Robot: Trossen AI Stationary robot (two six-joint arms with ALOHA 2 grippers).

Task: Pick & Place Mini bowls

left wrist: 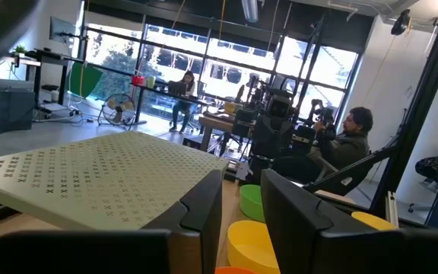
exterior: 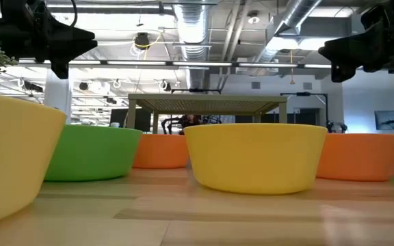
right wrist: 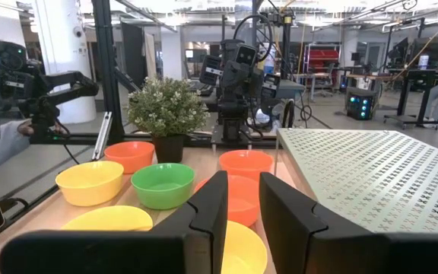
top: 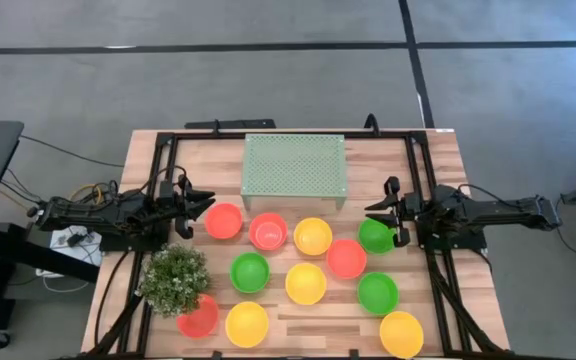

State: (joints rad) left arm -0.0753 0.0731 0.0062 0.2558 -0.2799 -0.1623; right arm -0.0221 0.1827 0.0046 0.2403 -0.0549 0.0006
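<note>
- Mini bowls (top: 306, 283): smooth plastic with a soft sheen, in red, yellow and green
- Table (top: 438, 170): pale wood planks, grain visible, lightly glossy
- Rack (top: 294, 165): matt pale green sheet, perforated all over
- Plant (top: 174, 277): bushy, rough foliage
- Frame rails (top: 158, 165): black, matt

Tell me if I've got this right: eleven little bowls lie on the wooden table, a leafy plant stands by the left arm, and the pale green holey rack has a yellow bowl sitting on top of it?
Not quite. The rack carries nothing: the high view shows its top bare. Every yellow bowl sits on the table in front of it. The count of eleven and the plant near the left arm are right.
</note>
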